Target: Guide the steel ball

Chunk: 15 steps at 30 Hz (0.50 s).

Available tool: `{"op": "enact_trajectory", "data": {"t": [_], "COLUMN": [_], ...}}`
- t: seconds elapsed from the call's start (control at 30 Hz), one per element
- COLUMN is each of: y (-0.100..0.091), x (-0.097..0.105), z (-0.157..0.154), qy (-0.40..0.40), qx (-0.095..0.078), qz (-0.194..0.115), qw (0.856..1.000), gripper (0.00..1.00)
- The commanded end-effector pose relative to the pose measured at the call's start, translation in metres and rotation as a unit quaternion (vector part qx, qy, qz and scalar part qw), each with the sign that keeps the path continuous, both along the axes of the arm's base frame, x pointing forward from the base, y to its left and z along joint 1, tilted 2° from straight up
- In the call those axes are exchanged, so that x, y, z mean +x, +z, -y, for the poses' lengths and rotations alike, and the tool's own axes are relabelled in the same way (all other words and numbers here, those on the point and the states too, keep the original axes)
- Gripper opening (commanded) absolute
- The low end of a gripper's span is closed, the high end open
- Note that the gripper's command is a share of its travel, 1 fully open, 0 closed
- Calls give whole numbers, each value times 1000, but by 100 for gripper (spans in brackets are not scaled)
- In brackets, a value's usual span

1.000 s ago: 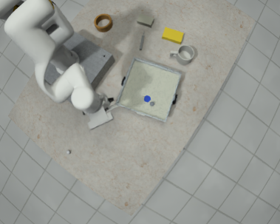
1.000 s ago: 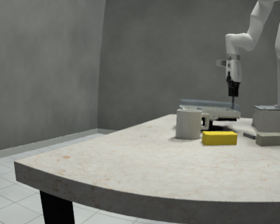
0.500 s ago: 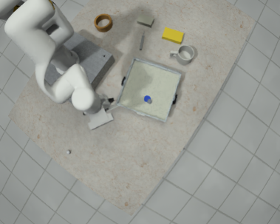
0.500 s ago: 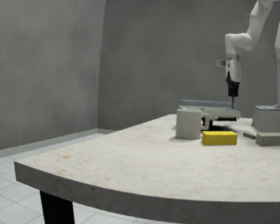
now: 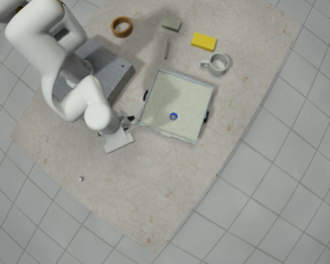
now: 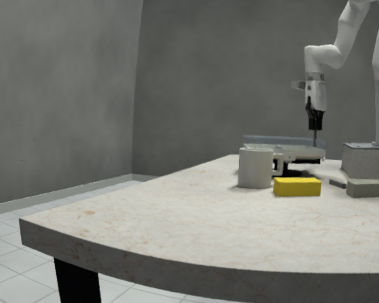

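My jaws pinch the thin handle at the left corner of the square clear-lidded plate (image 5: pixel 180 108), mid-worktop toward the far edge. The small steel ball (image 5: pixel 174 117) sits on the blue printed spot (image 5: pixel 171 114); a white mug (image 5: pixel 218 64) stands beyond.

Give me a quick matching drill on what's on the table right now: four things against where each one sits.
Things:
1. steel ball
2. yellow sponge
3. tape roll
4. tool

Places:
A. at the plate's corner handle, shut on it
B. on the blue printed spot
C. next to the mug
D. beyond the arm's base block, by the table edge

Pairs: 1-B, 2-C, 3-D, 4-A
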State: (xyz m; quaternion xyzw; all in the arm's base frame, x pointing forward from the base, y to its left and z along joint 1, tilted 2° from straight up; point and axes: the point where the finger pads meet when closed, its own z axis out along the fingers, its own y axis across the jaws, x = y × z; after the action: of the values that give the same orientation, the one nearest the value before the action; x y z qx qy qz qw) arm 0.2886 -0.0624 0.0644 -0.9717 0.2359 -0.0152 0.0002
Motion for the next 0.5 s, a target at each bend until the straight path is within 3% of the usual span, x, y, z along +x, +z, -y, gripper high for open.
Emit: {"op": "enact_trajectory", "data": {"t": [0.0, 0.47], "y": [1, 1], "x": [1, 0], "z": [0, -1], "qy": [1, 1], "qx": [0, 0], "qz": [2, 2], "qw": [1000, 1000], "gripper": [0, 0]}}
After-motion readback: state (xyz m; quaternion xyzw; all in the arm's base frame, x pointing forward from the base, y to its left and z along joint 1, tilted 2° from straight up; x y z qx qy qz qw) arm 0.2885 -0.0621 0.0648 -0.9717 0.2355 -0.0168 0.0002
